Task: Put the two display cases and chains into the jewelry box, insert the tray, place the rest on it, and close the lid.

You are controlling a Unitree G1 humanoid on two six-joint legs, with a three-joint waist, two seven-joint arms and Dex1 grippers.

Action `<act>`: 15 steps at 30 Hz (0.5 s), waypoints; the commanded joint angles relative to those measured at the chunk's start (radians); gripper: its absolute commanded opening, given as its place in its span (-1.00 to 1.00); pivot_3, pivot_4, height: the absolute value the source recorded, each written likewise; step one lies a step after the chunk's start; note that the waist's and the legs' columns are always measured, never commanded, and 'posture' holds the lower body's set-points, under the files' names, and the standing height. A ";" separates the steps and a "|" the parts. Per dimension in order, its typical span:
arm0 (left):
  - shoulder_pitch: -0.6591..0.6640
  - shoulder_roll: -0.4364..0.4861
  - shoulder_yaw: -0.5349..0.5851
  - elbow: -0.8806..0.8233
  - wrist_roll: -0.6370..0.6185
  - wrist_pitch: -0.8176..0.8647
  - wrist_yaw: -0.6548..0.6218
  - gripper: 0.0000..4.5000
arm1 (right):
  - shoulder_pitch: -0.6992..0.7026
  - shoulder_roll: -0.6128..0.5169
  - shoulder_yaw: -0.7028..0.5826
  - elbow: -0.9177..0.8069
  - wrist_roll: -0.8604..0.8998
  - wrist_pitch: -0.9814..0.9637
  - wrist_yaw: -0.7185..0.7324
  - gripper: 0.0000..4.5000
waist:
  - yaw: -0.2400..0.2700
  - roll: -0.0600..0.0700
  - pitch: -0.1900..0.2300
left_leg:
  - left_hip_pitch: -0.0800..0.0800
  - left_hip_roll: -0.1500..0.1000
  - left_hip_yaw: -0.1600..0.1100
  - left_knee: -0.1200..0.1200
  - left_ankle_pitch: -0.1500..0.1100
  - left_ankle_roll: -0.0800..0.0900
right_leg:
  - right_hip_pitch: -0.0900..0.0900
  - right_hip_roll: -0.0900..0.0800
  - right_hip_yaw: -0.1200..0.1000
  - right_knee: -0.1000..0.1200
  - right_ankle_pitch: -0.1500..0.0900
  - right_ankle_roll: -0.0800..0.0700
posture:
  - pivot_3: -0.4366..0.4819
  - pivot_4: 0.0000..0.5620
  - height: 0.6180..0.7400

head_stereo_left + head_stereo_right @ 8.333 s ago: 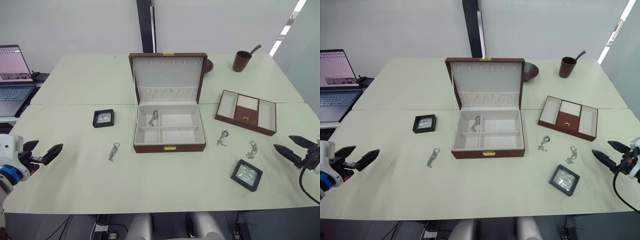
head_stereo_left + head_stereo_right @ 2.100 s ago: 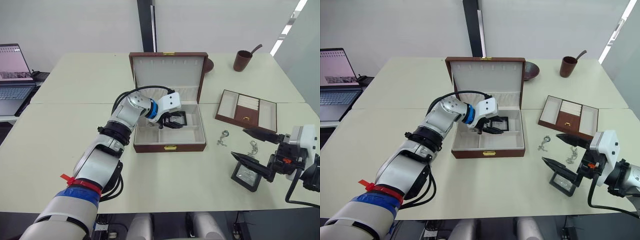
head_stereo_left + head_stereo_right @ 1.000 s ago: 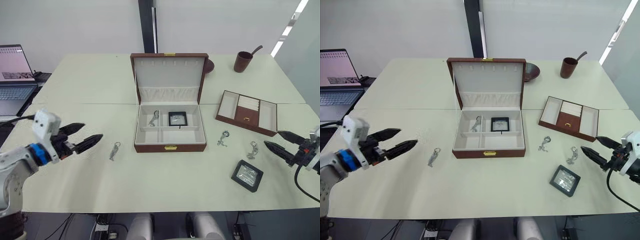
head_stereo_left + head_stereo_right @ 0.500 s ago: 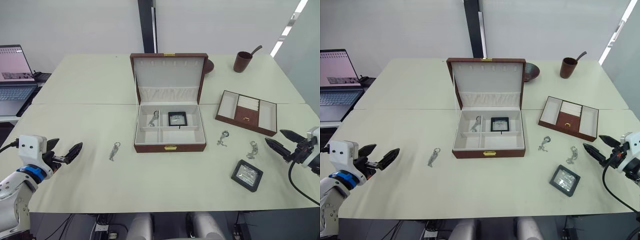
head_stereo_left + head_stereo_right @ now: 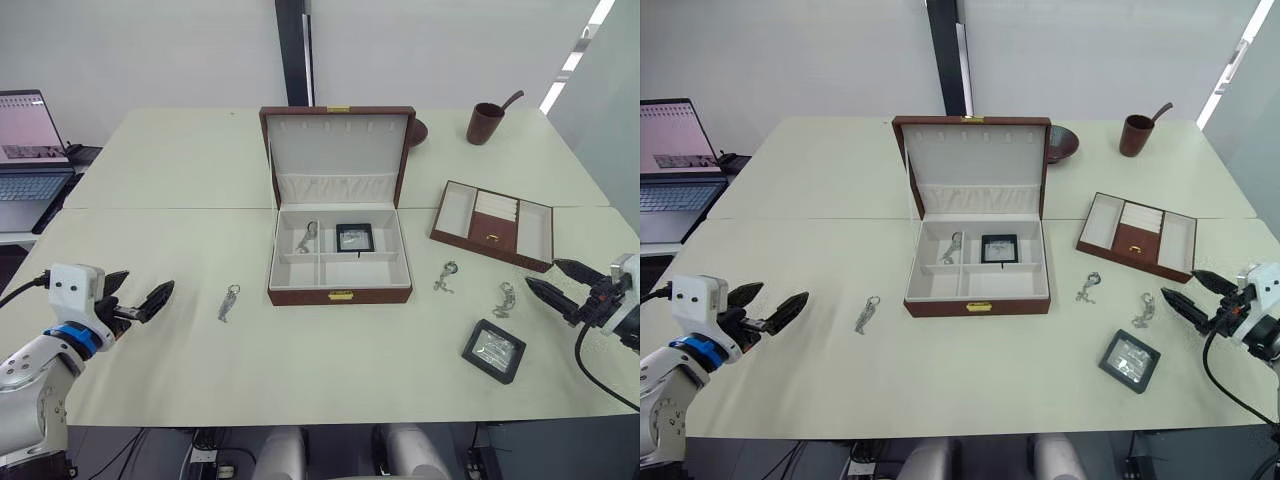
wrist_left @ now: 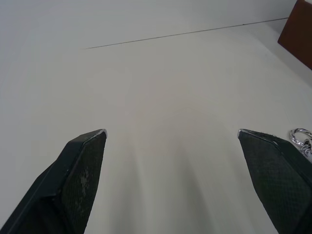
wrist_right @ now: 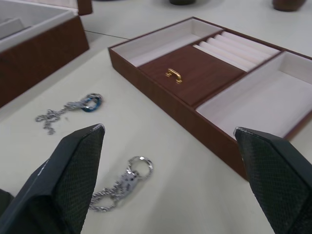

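**One case boxed, one case and three chains out on the table**

Head views. Jewelry box (image 5: 340,295) at table centre, lid (image 5: 337,150) standing upright. Back row: a chain (image 5: 306,236) in the left compartment, one display case (image 5: 354,237) in the right. Front compartments look bare. Second display case (image 5: 494,350) lies on the table to the right of the box, near the front edge. Two chains between box and right arm: one (image 5: 445,276) just off the box's right front corner, another (image 5: 504,298) further right. A fourth chain (image 5: 228,301) lies left of the box. Tray (image 5: 492,223) sits on the table, right of the box and apart from it. Left gripper (image 5: 135,304) hovers at the left edge, fingers spread, nothing held, well apart from the left chain. Right gripper (image 5: 563,281) low at the right edge, fingers parted, empty, pointing toward the tray and the nearer chains.

Left wrist view. Both fingers wide apart over bare table; ring end of the left chain (image 6: 301,138) just beside one fingertip (image 6: 265,151); corner of the box at the far edge.

Right wrist view. Fingers wide open. Two chains ahead, the nearer one (image 7: 119,189) between the fingers' lines; tray (image 7: 175,66) beyond.

Judgement: loading step is partway through. Next move calls for either arm to descend on its nearest chain, pinching at the ring, or the right to take the second case. Tray waits until then.
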 commanded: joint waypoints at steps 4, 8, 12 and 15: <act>-0.017 0.067 -0.063 -0.039 -0.035 0.015 -0.101 0.99 | 0.047 -0.049 0.038 -0.320 0.102 0.130 0.108 1.00 | 0.000 0.000 0.000 | 0.000 0.000 0.000 0.000 0.000 0.000 | 0.000 0.001 0.000 0.000 0.000 0.000 | -0.05 -0.47 1.00; -0.024 0.109 -0.125 -0.043 -0.053 0.047 -0.180 0.99 | 0.084 -0.068 0.078 -0.504 0.151 0.209 0.139 1.00 | 0.001 0.000 0.000 | 0.000 0.000 -0.001 0.000 0.000 0.000 | 0.000 0.001 -0.001 0.000 0.000 0.000 | -0.05 -0.47 1.00; -0.043 0.125 -0.180 -0.030 -0.051 0.055 -0.229 0.99 | 0.111 -0.078 0.109 -0.612 0.167 0.243 0.154 1.00 | 0.001 0.000 0.000 | 0.000 0.000 -0.001 0.000 0.000 0.000 | 0.000 0.000 -0.001 0.000 0.000 0.000 | -0.05 -0.47 1.00; -0.058 0.116 -0.248 -0.023 -0.024 0.046 -0.242 0.99 | 0.139 -0.077 0.145 -0.726 0.198 0.259 0.173 1.00 | 0.002 0.000 0.000 | 0.000 0.000 -0.001 0.000 0.000 0.000 | 0.000 0.000 -0.001 0.000 0.000 0.000 | -0.05 -0.47 1.00</act>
